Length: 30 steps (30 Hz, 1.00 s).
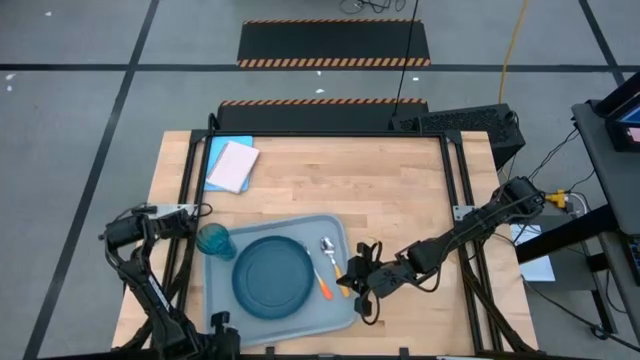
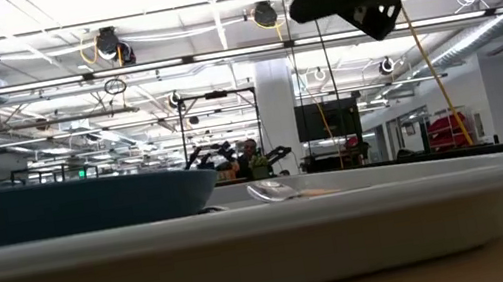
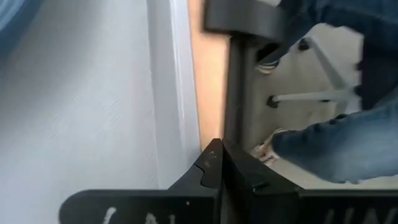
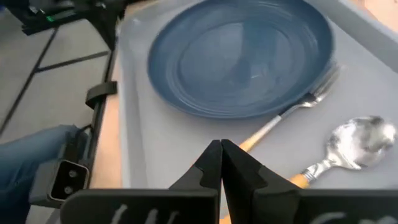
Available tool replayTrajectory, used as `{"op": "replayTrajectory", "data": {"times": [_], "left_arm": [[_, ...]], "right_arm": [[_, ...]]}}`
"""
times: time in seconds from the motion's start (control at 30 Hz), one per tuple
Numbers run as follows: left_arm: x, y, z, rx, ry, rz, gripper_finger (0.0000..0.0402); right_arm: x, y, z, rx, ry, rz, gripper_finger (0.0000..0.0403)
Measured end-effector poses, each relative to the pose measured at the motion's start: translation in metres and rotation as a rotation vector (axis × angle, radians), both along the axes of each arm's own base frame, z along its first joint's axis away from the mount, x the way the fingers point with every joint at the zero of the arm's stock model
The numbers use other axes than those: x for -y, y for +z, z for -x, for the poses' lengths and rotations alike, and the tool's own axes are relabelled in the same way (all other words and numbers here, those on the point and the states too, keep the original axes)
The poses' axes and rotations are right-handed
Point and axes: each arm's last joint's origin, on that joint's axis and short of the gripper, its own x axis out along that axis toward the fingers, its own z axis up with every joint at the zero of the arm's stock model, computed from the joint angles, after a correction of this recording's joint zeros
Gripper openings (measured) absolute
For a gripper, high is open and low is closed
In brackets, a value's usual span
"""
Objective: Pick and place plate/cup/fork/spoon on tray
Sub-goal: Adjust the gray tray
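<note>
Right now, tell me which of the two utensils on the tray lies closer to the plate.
The fork: its tines reach under the plate's rim. The spoon, with its rounded bowl, lies farther out on the tray, apart from the plate.

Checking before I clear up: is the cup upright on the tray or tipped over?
Upright. From above, the cup shows its round open mouth, standing in the tray's corner beside the plate.
</note>
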Motion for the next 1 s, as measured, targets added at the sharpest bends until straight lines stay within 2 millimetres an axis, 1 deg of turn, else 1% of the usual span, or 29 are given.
{"op": "replayTrajectory", "data": {"times": [0.07, 0.13, 0.2, 0.3, 0.37, 0.47, 0.57, 0.67, 0.73, 0.8, 0.87, 0.93, 1.0], "left_arm": [[-0.003, 0.0, 0.002, -0.018, 0.008, -0.029, 0.0004], [-0.007, -0.001, 0.003, -0.042, 0.024, -0.056, 0.0008], [-0.011, -0.002, 0.005, -0.083, 0.041, -0.084, 0.0014], [-0.018, -0.003, 0.009, -0.144, 0.077, -0.124, 0.0015], [-0.021, -0.003, 0.011, -0.172, 0.1, -0.148, 0.001], [-0.026, -0.003, 0.013, -0.188, 0.117, -0.196, 0.0004], [-0.03, -0.003, 0.014, -0.204, 0.129, -0.239, 0.0011], [-0.036, -0.003, 0.017, -0.221, 0.158, -0.291, 0.0015], [-0.039, -0.003, 0.017, -0.23, 0.169, -0.311, 0.0011], [-0.04, -0.002, 0.018, -0.234, 0.176, -0.316, 0.0005], [-0.042, 0.0, 0.017, -0.236, 0.189, -0.305, 0.0004], [-0.042, 0.005, 0.016, -0.24, 0.216, -0.267, 0.0008], [-0.042, 0.01, 0.014, -0.259, 0.247, -0.217, 0.0013]], "right_arm": [[0.0, 0.001, 0.0, 0.006, -0.032, -0.029, 0.0], [0.001, 0.0, 0.0, 0.006, -0.107, -0.071, 0.0], [0.002, 0.001, -0.001, 0.01, -0.12, -0.078, 0.0], [0.001, -0.004, -0.002, 0.002, -0.114, -0.066, 0.0], [-0.001, -0.01, -0.005, -0.003, -0.096, -0.045, 0.0], [-0.004, -0.019, -0.015, 0.028, -0.053, -0.039, 0.0], [-0.005, -0.03, -0.028, 0.042, -0.009, -0.071, 0.0], [-0.004, -0.042, -0.041, 0.007, -0.011, -0.062, 0.0], [-0.004, -0.05, -0.049, -0.027, -0.004, -0.051, 0.0], [-0.004, -0.058, -0.056, -0.061, -0.01, -0.031, 0.0], [-0.003, -0.064, -0.06, -0.113, -0.018, -0.013, 0.0], [-0.002, -0.064, -0.064, -0.154, -0.025, -0.028, 0.0], [-0.001, -0.063, -0.063, -0.197, -0.037, -0.018, 0.0]]}}
